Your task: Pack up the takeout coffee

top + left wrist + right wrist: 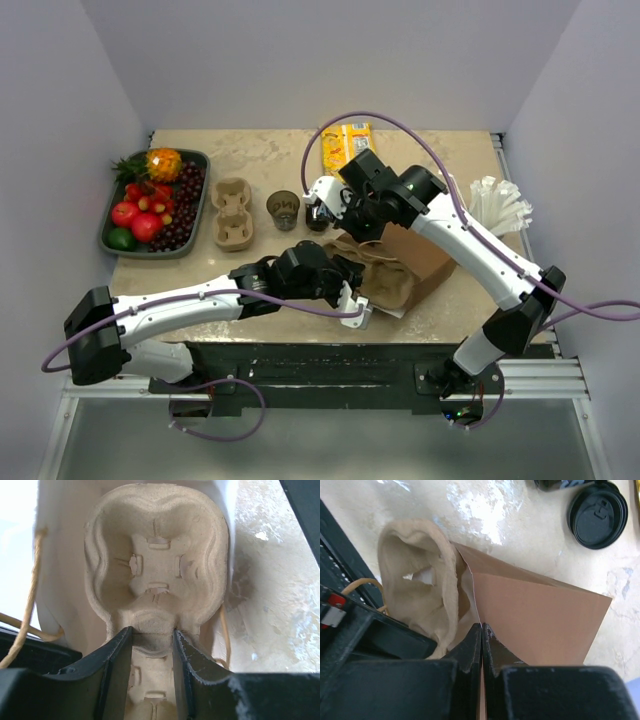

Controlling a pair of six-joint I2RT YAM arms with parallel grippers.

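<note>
Beige marbled tabletop [260,160] between white walls, shut in at the back and on both sides, open only along the near edge by the arm bases. Brown paper bag [415,262] on its side right of centre, mouth toward the left arm, far end near a bundle of white utensils [497,205] at the right edge.

At the mouth, left gripper [152,632] clamped on the middle ridge of a pulp cup carrier [157,565], one finger [117,670] on each side of the ridge. Front well of the carrier lying in the bag's mouth against white lining, with twine handles trailing on either side.

Right gripper [481,626] pinched tight on the bag's upper rim, fingers pressed flat together with paper between them, just beside the carrier's edge. Very little slack between carrier and bag wall.

Behind the bag, close to the right wrist, a dark container [318,213], a black lid [597,512] flat on the table and an open coffee cup [283,210]. Further left, well apart from the bag, a spare carrier [232,213], then a fruit tray [150,253] by the left wall. Yellow packet [345,143] at the back edge. Open tabletop in a strip along the back between tray and packet, and a narrower strip at the near edge under the left arm.
</note>
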